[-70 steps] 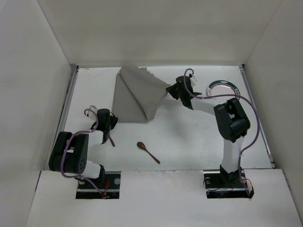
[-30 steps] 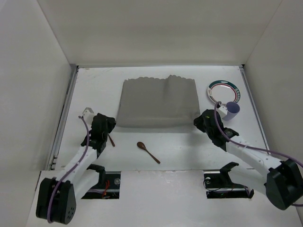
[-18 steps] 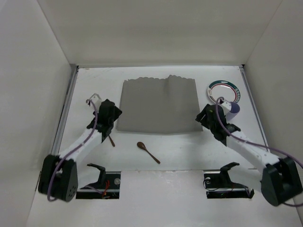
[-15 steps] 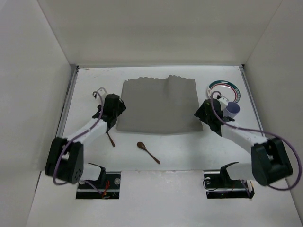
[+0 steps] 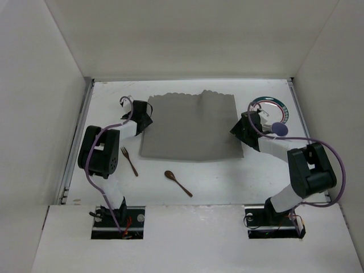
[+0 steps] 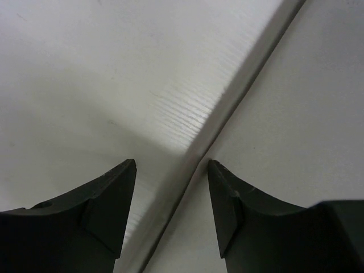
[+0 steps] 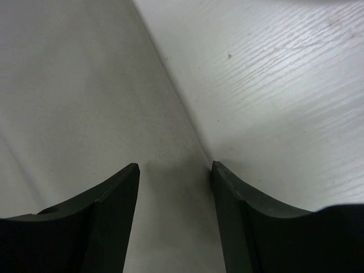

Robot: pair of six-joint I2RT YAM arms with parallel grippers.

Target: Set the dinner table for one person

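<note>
I've got the grey mat [image 5: 189, 126] spread flat mid-back on the dinner table [image 5: 227, 176], so that part looks done. Plate [image 5: 271, 107] sits far right w/ the cup [image 5: 278, 129] at its near edge, both off the mat. Fork [image 5: 128, 160] and spoon [image 5: 177, 182] lie on bare table near the front, well apart from the mat. So by my read: mat laid, but plate, cup, cutlery all left to place.

Left gripper [image 6: 171, 170] is at the mat's left edge, jaws apart, nothing between them; wrist cam shows the mat edge running under the gap. Right gripper [image 7: 174, 170] is at the right edge, also spread and empty, mat below.

Vs approx 2 s ago: the mat was hanging bunched and lifted toward the back, right arm up holding it; now it lies flat. Since a sec ago both arms pulled in from the near corners to the mat's sides, and both let go. Fork was hidden under the left arm then, visible now. Spoon hasn't moved.
</note>
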